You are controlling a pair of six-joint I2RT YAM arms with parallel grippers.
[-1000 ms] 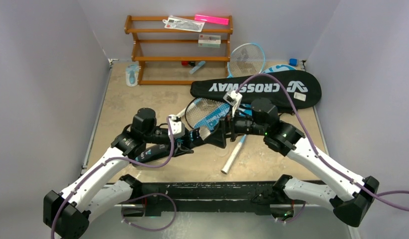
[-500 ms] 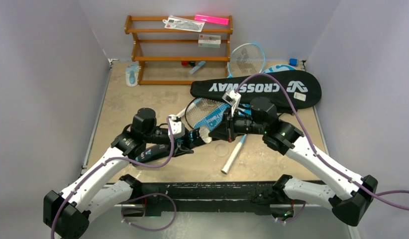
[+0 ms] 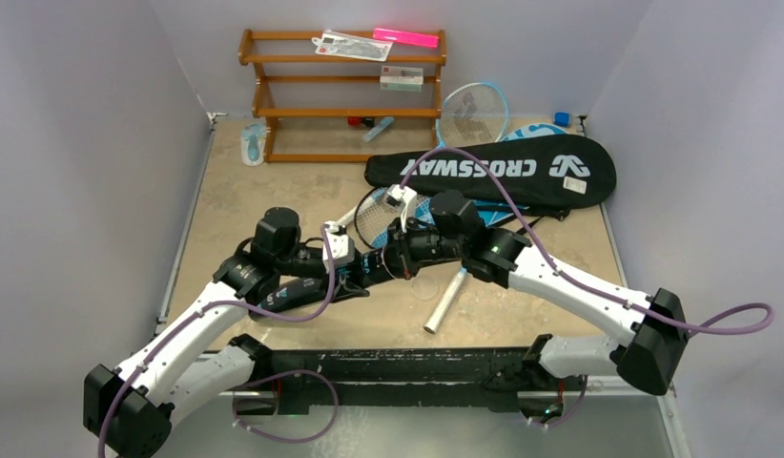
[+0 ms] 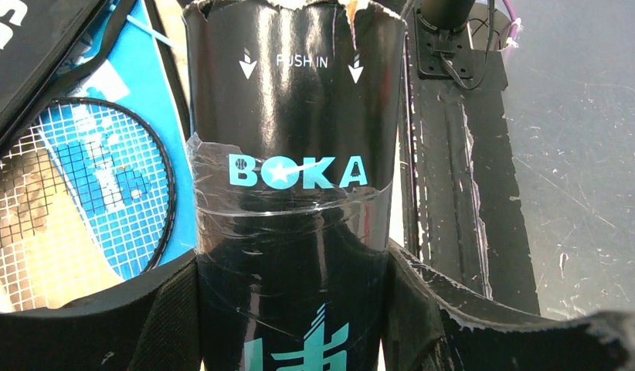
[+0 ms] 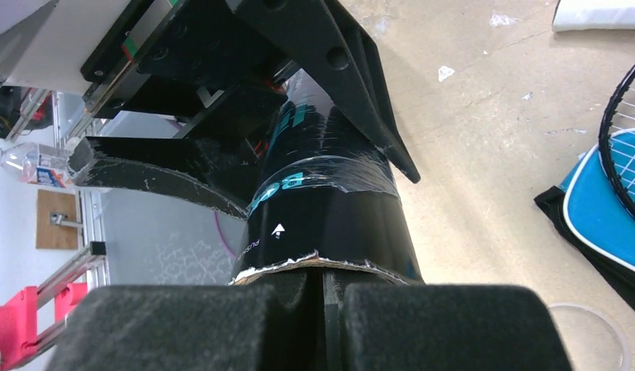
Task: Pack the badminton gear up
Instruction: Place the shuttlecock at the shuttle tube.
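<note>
**Two robot arms meet at a shuttlecock tube**

Near the middle of the sandy table (image 3: pixel 245 210), the left gripper (image 4: pixel 291 309) is clamped around a long black cardboard tube (image 4: pixel 291 116) printed "BOKA" and "PUSH IN". It holds the tube off the tabletop, mouth toward the right arm. The right gripper (image 5: pixel 322 309) has its two foam-padded fingers pressed together, tips pushed into the tube's ragged open mouth. Whether a shuttlecock sits inside cannot be seen. This looks like a push-in step: the thrust should run straight along the tube's length while the left grip resists, avoiding the torn rim. A black-framed racket (image 3: pixel 371 221) and a black "CROSSWAY" racket cover (image 3: pixel 493 170) lie behind, unpacked.
</note>
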